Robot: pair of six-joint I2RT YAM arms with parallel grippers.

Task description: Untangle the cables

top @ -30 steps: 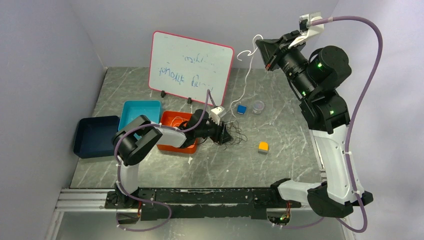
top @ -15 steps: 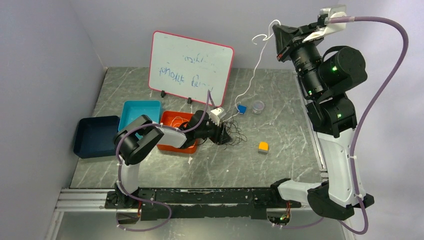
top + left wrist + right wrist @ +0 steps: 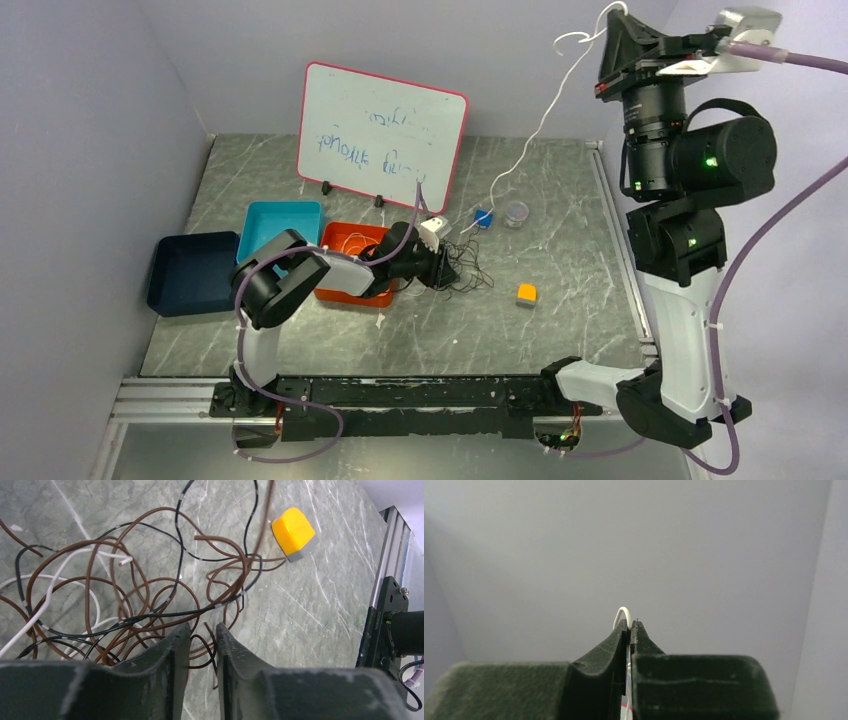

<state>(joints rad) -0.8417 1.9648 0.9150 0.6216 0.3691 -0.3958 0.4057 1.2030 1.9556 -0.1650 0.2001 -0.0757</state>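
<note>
A tangle of thin brown, black and white cables [image 3: 466,270] lies mid-table, right of the orange tray; it fills the left wrist view [image 3: 150,580]. My left gripper [image 3: 447,268] is down in the tangle. Its jaws [image 3: 202,626] stand nearly together, with brown loops in the narrow gap. My right gripper [image 3: 612,12] is high at the top right, shut on a white cable [image 3: 540,120]. That cable hangs down to the table near the blue block. Its bend pokes out above the shut fingertips [image 3: 629,622] as a white loop [image 3: 623,611].
A yellow block [image 3: 526,294] [image 3: 294,533] lies right of the tangle. A blue block [image 3: 483,218] and a small clear jar [image 3: 517,212] sit behind it. An orange tray [image 3: 330,296], teal bin [image 3: 280,220] and dark blue bin [image 3: 190,270] stand left. A whiteboard [image 3: 380,130] stands at the back.
My right gripper has risen and swung right with the white cable, drawing it up and out. The left gripper has stayed in the tangle.
</note>
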